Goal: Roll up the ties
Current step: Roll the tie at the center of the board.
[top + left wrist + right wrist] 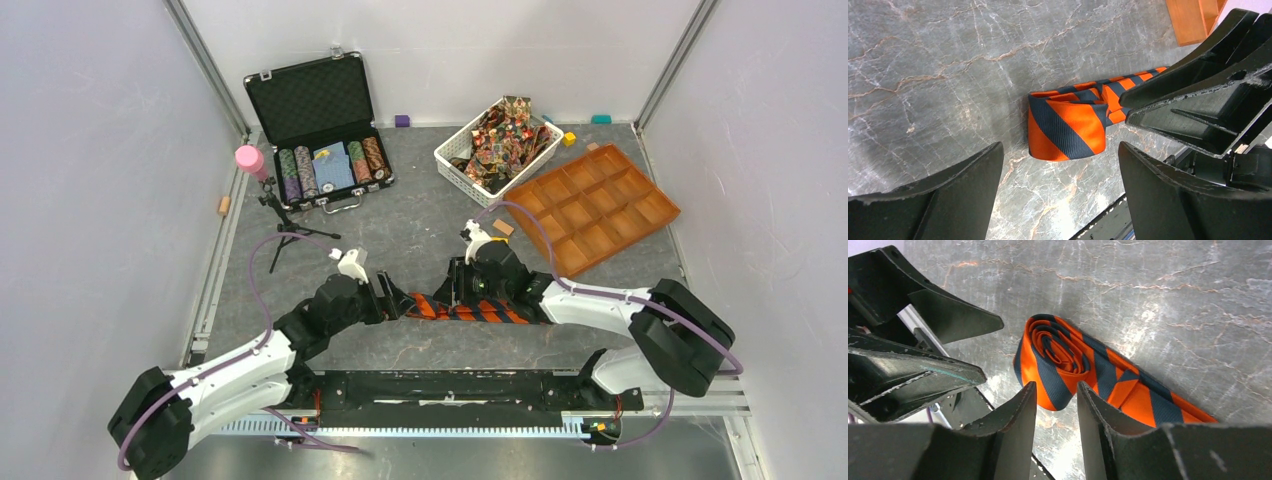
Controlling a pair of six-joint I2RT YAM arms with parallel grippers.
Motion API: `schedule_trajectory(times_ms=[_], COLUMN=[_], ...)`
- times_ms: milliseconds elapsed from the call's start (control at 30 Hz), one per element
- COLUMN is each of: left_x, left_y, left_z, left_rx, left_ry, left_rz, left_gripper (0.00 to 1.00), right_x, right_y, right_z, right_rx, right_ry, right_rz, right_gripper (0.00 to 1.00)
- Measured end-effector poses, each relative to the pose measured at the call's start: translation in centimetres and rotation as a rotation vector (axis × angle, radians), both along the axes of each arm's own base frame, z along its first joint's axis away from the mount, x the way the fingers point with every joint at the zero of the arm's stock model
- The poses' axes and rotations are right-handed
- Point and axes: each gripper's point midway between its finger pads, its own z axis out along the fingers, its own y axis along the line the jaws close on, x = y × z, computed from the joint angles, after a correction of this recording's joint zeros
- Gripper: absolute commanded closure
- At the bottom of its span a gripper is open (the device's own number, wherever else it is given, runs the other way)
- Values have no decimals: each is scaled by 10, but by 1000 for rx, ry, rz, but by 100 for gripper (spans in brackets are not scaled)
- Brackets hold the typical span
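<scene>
One tie (pixel 1068 130) lay half rolled, its tail likely wanting winding next; left gripper (pixel 1060 150) gaped empty, right gripper (pixel 1056 386) stood half-closed at the roll, hold unclear.

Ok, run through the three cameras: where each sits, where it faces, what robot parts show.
Top external: high behind the bases, looking down over the table; both arms whole, left gripper and right gripper flanking the striped tie.
Left wrist: on that wrist, facing down past its own spread fingers at the tie's rolled end; right gripper at right.
Right wrist: on that wrist, facing down past its own close-set fingers at the roll's spiral; left gripper at left.
Shared: both wrist views show that roll.
</scene>
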Motion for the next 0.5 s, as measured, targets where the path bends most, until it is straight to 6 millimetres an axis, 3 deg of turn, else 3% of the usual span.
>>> schedule_trajectory(times_ms=[500], left_x=[3], left_y=[-5], left_z=[-15], left_rx=[23], left_ry=[30], left_rz=[-5], left_gripper=[13], right_x=[-9], right_y=[11], right_z=[-1], right_rx=[56], right_ry=[47], right_rz=[47], right_gripper=[65])
